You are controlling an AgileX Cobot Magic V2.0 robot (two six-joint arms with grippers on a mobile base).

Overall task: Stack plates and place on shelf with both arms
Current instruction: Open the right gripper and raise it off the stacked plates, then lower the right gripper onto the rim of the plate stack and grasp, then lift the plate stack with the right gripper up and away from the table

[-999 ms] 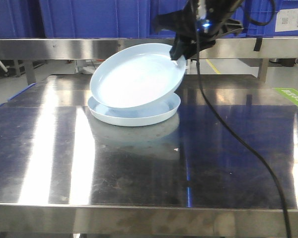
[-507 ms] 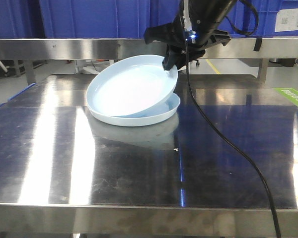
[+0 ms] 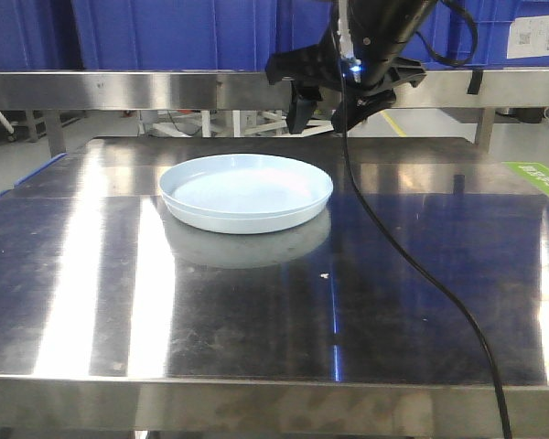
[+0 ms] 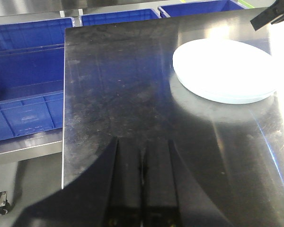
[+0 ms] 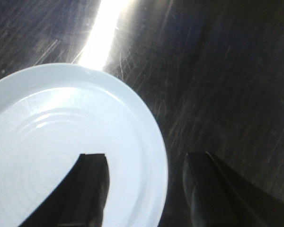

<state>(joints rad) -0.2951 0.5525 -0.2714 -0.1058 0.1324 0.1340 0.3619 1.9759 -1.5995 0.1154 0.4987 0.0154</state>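
the right arm [image 3: 384,27] is cut off at the top. the plates [image 3: 245,192] sit stacked flat on the table [image 3: 256,302], the lower one mostly hidden. the right claw [image 3: 322,112] hangs wide open and empty just above their right rim. the left claw [image 4: 142,189] is pinched closed on nothing, well apart from them.

Pale plates [image 4: 225,71] on steel table [image 4: 123,94], blue bins [image 4: 26,109] beside
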